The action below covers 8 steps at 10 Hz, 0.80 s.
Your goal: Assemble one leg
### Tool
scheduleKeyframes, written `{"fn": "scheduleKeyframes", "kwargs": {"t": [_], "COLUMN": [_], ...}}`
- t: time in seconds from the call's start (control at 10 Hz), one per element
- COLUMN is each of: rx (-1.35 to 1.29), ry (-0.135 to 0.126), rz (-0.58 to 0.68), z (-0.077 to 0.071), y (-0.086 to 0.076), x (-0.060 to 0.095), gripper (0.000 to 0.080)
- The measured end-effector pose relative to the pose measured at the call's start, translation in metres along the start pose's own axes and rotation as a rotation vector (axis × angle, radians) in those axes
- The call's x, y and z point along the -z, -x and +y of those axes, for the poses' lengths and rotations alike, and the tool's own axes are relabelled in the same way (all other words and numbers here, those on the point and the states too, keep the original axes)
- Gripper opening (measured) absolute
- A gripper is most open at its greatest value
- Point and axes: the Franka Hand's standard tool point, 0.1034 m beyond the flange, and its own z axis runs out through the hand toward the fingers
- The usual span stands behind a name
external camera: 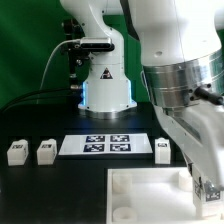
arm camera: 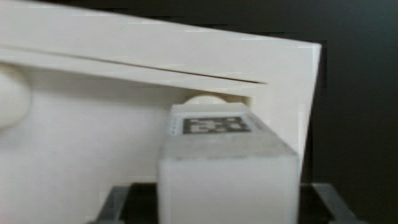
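Observation:
In the wrist view my gripper (arm camera: 222,208) is shut on a white leg (arm camera: 224,170), with a dark finger on each side of it. The leg's black-and-white marker tag (arm camera: 217,126) faces the camera. The leg's far end lies against the edge of the large white tabletop (arm camera: 107,110), right at a round corner socket (arm camera: 208,100). In the exterior view the gripper (external camera: 207,188) hangs low over the tabletop's (external camera: 135,195) right side, and the arm hides most of the held leg.
Two loose legs (external camera: 16,152) (external camera: 45,151) stand at the exterior view's left, and a third (external camera: 163,150) stands right of the marker board (external camera: 105,144). The robot base (external camera: 105,85) and cables are behind.

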Motion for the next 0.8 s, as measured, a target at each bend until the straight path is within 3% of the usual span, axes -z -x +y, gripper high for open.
{"fn": "scheduleKeyframes", "kwargs": {"t": [0.3,0.4,0.5,0.6,0.8], "rx": [-0.042,0.038,0.254,0.455,0.716], "ry": [0.007,0.007,-0.01,-0.028,-0.022], "rz": [-0.001,0.001,0.007,0.016,0.02], "z": [0.001,0.0012,-0.0007,-0.0019,-0.0001], "y": [0.0008,0.0014,0.0048,0.0052,0.0037], "x": [-0.0005,-0.0009,-0.0024,-0.0037,-0.0053], "gripper": [0.0303,0.0485,0.0612,0.0612,0.0647]}}
